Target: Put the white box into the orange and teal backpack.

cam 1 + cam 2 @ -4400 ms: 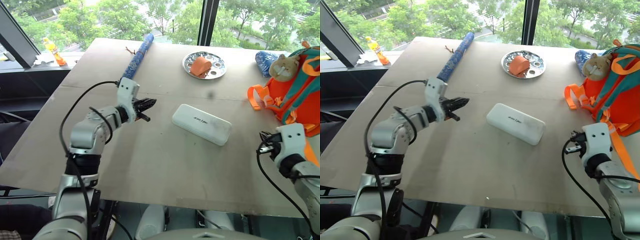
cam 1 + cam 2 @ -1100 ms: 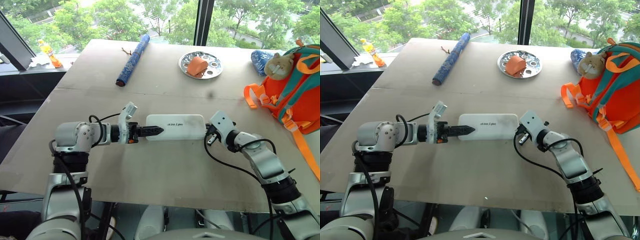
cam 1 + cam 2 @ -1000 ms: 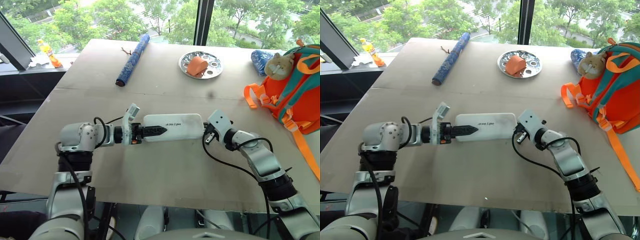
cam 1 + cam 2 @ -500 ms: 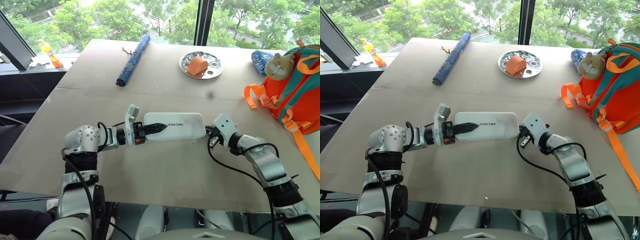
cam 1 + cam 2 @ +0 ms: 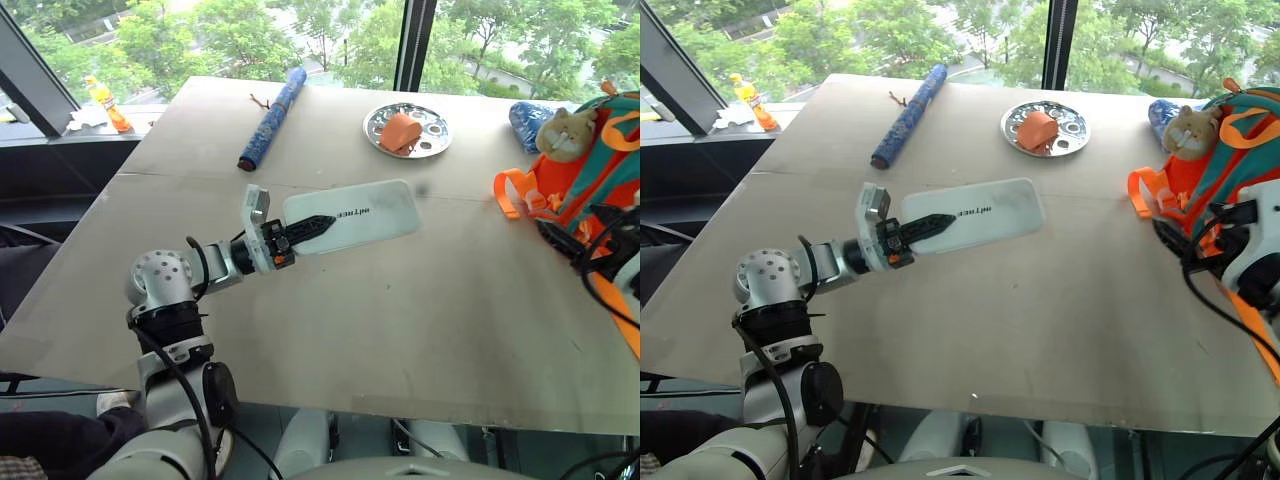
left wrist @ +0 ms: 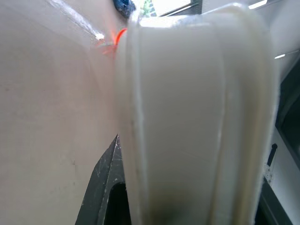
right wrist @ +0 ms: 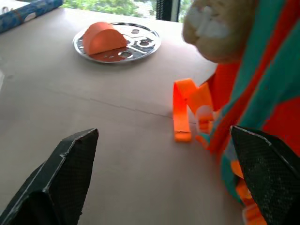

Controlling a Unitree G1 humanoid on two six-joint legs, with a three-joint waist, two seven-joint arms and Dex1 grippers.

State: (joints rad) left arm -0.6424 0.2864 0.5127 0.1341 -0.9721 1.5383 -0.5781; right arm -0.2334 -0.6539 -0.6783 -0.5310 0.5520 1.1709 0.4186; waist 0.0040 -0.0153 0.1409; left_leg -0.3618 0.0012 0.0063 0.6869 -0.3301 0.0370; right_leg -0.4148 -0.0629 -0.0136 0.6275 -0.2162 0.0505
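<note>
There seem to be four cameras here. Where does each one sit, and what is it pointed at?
Left eye and right eye views: on the head, looking down over the table; the left gripper holds the white box, and the right arm is at the right edge.
Left wrist view: along the left fingers, tight against the white box.
Right wrist view: between the right gripper's open fingers, toward the orange and teal backpack and metal plate.
Shared: the head views also show the backpack and plate.

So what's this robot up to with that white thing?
The robot's left gripper is shut on one end of the white box, holding it above the table. Its right gripper is open, close to the orange and teal backpack at the table's right edge. The box is not yet in the backpack.
</note>
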